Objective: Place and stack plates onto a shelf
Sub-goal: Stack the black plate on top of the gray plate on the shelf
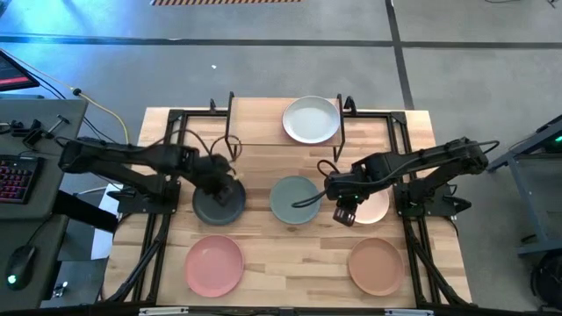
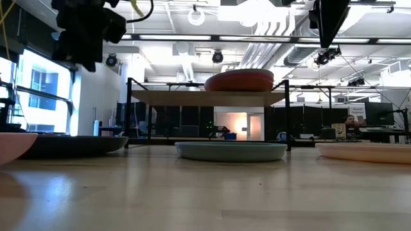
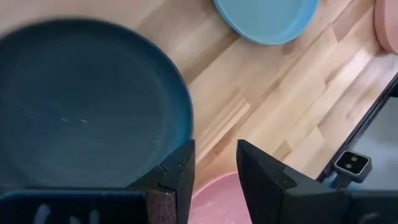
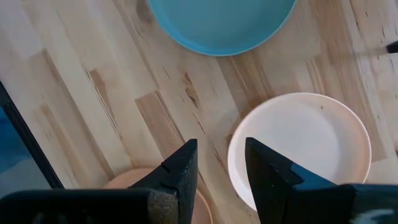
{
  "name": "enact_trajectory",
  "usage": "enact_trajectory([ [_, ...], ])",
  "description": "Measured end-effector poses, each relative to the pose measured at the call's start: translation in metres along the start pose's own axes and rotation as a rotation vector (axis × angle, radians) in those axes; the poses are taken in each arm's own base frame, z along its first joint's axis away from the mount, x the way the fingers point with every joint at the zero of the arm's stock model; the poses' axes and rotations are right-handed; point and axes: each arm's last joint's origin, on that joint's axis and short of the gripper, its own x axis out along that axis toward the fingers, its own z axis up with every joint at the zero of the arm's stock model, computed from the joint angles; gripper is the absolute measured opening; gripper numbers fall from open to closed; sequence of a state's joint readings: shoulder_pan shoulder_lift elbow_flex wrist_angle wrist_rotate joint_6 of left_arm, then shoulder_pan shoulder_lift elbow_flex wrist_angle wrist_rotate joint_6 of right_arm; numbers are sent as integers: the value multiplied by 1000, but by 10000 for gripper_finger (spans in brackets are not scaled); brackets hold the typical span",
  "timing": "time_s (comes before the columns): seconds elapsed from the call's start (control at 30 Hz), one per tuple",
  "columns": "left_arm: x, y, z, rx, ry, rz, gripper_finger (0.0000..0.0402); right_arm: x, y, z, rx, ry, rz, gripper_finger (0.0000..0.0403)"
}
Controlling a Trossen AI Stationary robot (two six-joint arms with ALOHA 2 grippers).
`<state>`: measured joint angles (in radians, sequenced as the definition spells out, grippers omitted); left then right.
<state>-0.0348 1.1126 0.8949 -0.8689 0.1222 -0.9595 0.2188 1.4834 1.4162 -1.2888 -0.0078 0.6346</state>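
The shelf (image 1: 263, 123) stands at the table's far side with a white-grey plate (image 1: 311, 119) on its top; in the low view that plate's side (image 2: 239, 80) looks reddish. On the tabletop lie a charcoal plate (image 1: 219, 204), a sage green plate (image 1: 295, 198), a cream-peach plate (image 1: 372, 205), a light pink plate (image 1: 214, 265) and a tan plate (image 1: 375, 266). My left gripper (image 3: 214, 146) hovers open over the charcoal plate's rim (image 3: 180, 112). My right gripper (image 4: 221, 146) hovers open beside the cream-peach plate (image 4: 305, 143). Both hang well above the table (image 2: 83, 32) (image 2: 327, 22).
Black frame rails (image 1: 158, 219) run along the table's left and right sides under the arms. A cable (image 1: 307, 200) droops from the right arm over the sage green plate. Bare wood (image 1: 294, 263) lies between the pink and tan plates. A keyboard and mouse sit on a side desk (image 1: 26, 175).
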Motion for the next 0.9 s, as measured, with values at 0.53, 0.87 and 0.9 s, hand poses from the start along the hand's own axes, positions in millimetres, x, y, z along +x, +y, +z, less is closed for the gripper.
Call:
enact_trajectory([
  [0.53, 46, -5, -38, -58, -19, -16, 107, 0, -1, 0, -30, 0, 0, 113],
  [0.87, 86, -11, -52, 0, 65, 126, 107, 0, 0, 1, -38, -6, 3, 113],
  [0.9, 89, -11, -52, 2, 71, 128, 107, 0, 0, 1, -38, -6, 3, 113],
])
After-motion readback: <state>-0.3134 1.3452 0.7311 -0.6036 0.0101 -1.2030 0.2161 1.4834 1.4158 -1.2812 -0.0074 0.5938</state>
